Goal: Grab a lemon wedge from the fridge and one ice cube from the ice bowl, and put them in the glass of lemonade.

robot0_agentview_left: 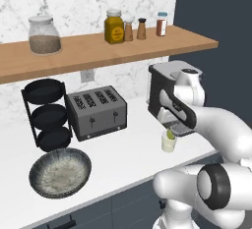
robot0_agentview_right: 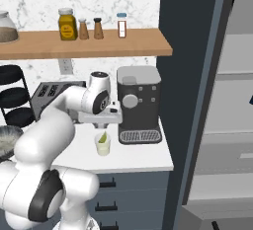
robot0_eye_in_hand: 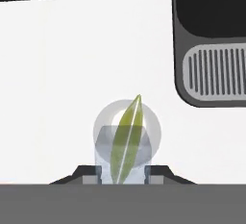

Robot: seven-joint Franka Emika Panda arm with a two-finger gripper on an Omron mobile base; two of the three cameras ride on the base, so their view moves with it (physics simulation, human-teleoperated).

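Note:
The glass of lemonade (robot0_agentview_left: 169,144) (robot0_agentview_right: 103,148) stands on the white counter in front of the coffee machine. A yellow-green lemon wedge (robot0_agentview_left: 171,134) (robot0_agentview_right: 102,137) (robot0_eye_in_hand: 126,136) leans inside it, its tip above the rim. My gripper (robot0_eye_in_hand: 124,175) (robot0_agentview_right: 102,126) hangs straight over the glass, pointing down. Between its fingertips sits a pale translucent ice cube (robot0_eye_in_hand: 103,148), and the gripper is shut on it. The ice bowl (robot0_agentview_left: 60,172) (robot0_agentview_right: 6,140) lies at the counter's left front. The fridge (robot0_agentview_right: 232,100) stands open at the right, showing grey shelves.
A coffee machine (robot0_agentview_right: 139,103) (robot0_agentview_left: 165,93) stands right behind the glass, its drip tray (robot0_eye_in_hand: 216,71) close by. A toaster (robot0_agentview_left: 96,111) and a black tiered rack (robot0_agentview_left: 47,115) sit to the left. A wooden shelf (robot0_agentview_left: 98,48) with jars and shakers hangs above.

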